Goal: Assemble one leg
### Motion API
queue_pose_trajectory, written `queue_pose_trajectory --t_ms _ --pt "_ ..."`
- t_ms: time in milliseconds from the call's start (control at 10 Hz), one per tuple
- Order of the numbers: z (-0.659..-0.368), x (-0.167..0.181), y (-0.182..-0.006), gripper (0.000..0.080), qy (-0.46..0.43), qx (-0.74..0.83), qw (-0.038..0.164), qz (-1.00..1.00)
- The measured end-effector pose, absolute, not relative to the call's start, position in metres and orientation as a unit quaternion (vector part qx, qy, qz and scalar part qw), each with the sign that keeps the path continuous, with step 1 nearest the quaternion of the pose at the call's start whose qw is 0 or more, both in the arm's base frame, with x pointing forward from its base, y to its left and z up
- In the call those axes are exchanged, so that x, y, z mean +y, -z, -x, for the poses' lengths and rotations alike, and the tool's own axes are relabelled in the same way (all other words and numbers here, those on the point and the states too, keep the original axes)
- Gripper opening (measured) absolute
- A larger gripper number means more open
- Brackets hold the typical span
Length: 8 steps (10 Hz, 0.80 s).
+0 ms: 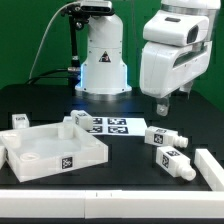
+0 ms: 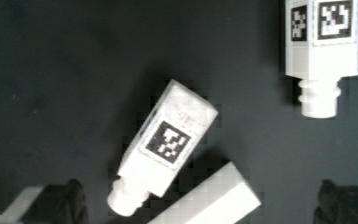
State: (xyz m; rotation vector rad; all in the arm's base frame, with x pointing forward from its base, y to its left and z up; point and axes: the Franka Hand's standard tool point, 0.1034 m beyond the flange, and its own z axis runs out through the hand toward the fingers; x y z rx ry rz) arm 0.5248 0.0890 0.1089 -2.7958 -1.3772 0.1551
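Observation:
Two white legs with square tags lie on the black table at the exterior view's right, one (image 1: pixel 159 136) nearer the marker board, the other (image 1: pixel 176 163) nearer the front. In the wrist view one leg (image 2: pixel 172 146) lies tilted with its round peg end towards the fingers, and the second leg (image 2: pixel 314 48) lies apart from it. My gripper (image 1: pixel 164 103) hangs above these legs without touching them. It is open and empty, and in the wrist view (image 2: pixel 197 205) its dark fingers (image 2: pixel 51 200) stand wide apart.
The large white square panel (image 1: pixel 40 152) lies at the exterior view's left, with two more white posts (image 1: pixel 20 121) (image 1: pixel 76 119) by its far side. The marker board (image 1: pixel 106 125) lies mid-table. A white bar (image 1: pixel 211 168) (image 2: pixel 226 198) lies beside the legs.

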Motion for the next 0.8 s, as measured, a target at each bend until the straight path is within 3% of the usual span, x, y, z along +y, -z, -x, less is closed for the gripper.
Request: queue_pose_trajectory --t_ms 500,800 --pt "-0.524 0.089 -0.107 0.065 -0.051 -0.441 0.011 0.896" --pt "-0.526 0.092 -0.069 0.065 -0.03 -0.424 0.014 0.905"
